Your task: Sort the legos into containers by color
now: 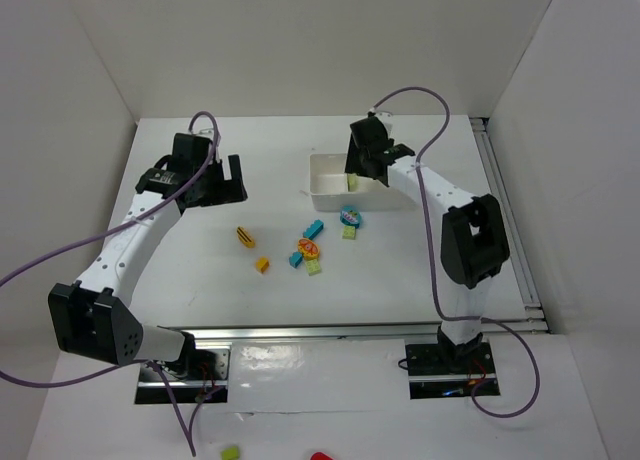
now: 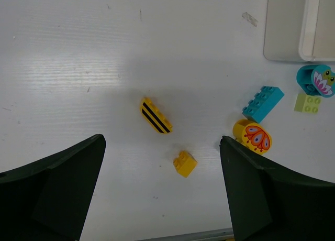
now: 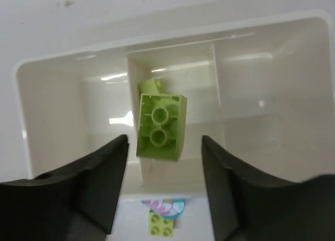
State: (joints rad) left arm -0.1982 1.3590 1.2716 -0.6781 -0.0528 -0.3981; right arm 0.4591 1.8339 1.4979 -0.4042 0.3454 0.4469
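The white tray point(image 1: 326, 176) stands at the back centre. My right gripper point(image 1: 368, 166) hovers over it, open. In the right wrist view my gripper point(image 3: 164, 142) is open over the tray point(image 3: 52, 94), and a lime brick point(image 3: 160, 127) is falling tilted towards the middle compartment, underside up, clear of both fingers. A second lime piece point(image 3: 151, 86) lies behind it. My left gripper point(image 1: 226, 183) is open and empty; in its wrist view the gripper point(image 2: 161, 146) is above a small yellow brick point(image 2: 185, 163) and a striped yellow brick point(image 2: 156, 116).
Loose on the table are a cyan brick point(image 1: 314, 227), a round yellow piece point(image 1: 308, 248), a small cyan brick point(image 1: 296, 260), two lime plates point(image 1: 314, 268) point(image 1: 349, 232) and a round cyan piece point(image 1: 350, 216). White walls enclose the table.
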